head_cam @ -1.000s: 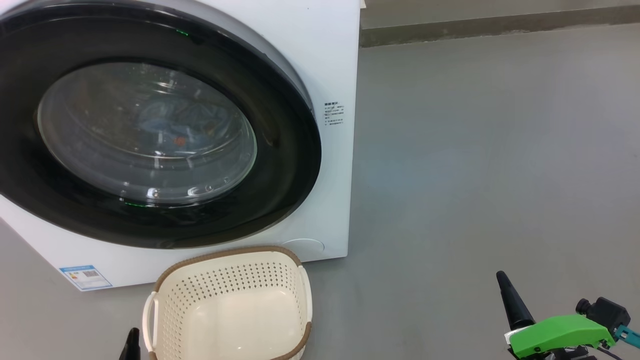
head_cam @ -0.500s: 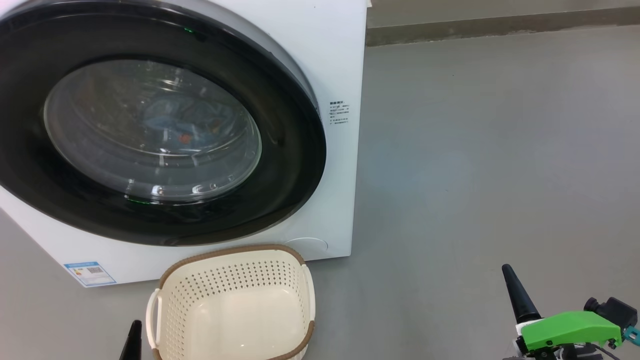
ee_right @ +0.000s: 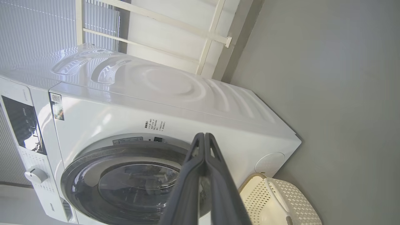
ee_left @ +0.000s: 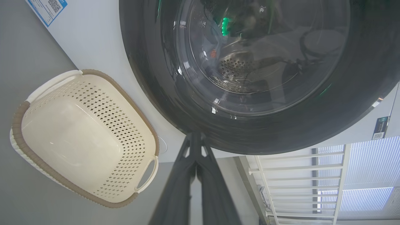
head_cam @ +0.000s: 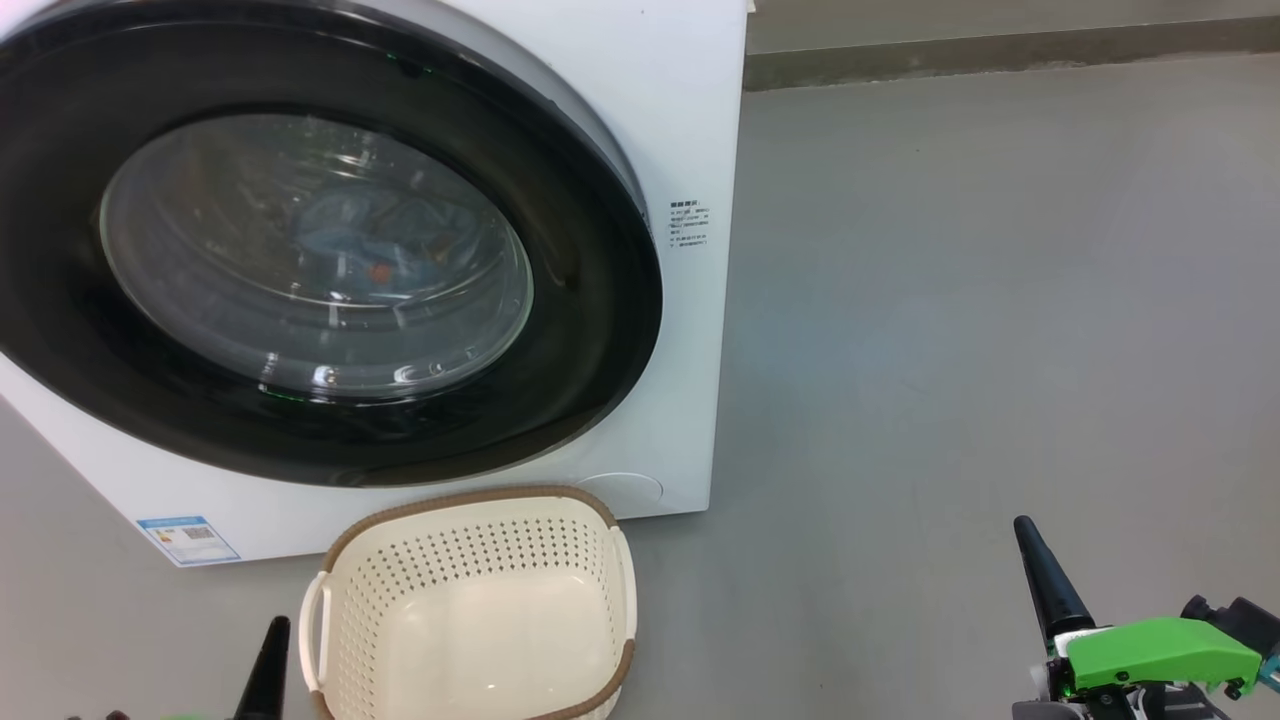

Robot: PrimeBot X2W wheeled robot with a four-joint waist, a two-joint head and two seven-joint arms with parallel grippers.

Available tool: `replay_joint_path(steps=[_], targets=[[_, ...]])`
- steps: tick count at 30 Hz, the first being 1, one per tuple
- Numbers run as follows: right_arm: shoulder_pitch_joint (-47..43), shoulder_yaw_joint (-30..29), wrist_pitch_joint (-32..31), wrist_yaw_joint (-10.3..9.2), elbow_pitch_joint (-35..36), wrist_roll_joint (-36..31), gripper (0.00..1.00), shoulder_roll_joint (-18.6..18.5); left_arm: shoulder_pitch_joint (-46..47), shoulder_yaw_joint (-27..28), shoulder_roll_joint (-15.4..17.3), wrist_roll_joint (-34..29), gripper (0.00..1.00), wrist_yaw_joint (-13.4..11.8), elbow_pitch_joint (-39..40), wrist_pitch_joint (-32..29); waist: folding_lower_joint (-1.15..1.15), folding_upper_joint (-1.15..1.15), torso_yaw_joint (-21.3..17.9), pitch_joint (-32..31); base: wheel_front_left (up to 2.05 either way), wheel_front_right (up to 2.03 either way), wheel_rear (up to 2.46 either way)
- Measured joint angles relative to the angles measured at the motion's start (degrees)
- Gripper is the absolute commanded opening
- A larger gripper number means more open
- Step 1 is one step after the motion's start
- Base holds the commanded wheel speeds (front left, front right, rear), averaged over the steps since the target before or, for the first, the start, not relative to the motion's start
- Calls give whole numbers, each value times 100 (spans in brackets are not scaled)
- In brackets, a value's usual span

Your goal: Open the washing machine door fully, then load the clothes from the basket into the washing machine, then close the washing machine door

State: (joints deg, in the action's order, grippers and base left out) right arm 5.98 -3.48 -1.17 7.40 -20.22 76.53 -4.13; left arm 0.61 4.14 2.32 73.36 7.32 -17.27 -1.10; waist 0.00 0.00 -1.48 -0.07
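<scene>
**Figure. End of the loading sequence, head and wrist views.**

- **Machine.** The big white boxy front-loading washing machine (head_cam: 700, 120) stands ahead of both pairs of jaws and nearer the left pair.
- **Door.** The large round washing machine door (head_cam: 590, 300) has a wide glossy black rim and a bulging clear glass bowl. It stands slightly ajar on the cabinet front with a gap showing at its edge. It is straight ahead of the left jaws, and ahead and to the left of the right jaws.
- **Basket.** The small cream-white perforated plastic basket (head_cam: 470, 498) has a brown woven-look rim and is empty. It sits just to the right of the left jaws and well to the left of the right jaws.
- **Clothes.** The light-blue fabric clothes (head_cam: 365, 235), with one orange-red spot, show dimly through the glass. They are inside the drum, ahead of the left jaws.
- **Grippers.** The left gripper (ee_left: 194, 137) and the right gripper (ee_right: 203, 136) each have their dark fingers pressed together and hold nothing.

**Step in hand (judged): closing the door.**

- Any closing push is best made with the shut left fingertips on the black rim, never on the glass.
- The push should be square to the door, so the tips do not skid.
- The arm then needs to draw back clear of the basket handle.
- The hinge side cannot be told from these views.
</scene>
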Motion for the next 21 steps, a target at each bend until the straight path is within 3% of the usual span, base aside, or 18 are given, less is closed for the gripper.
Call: replay_joint_path(steps=[21], targets=[[-13, -286, -352, 0, 300, 1016, 0, 73, 211, 26, -14, 1214, 0, 0, 103, -350, 0, 0, 102, 17, 0, 0, 0]])
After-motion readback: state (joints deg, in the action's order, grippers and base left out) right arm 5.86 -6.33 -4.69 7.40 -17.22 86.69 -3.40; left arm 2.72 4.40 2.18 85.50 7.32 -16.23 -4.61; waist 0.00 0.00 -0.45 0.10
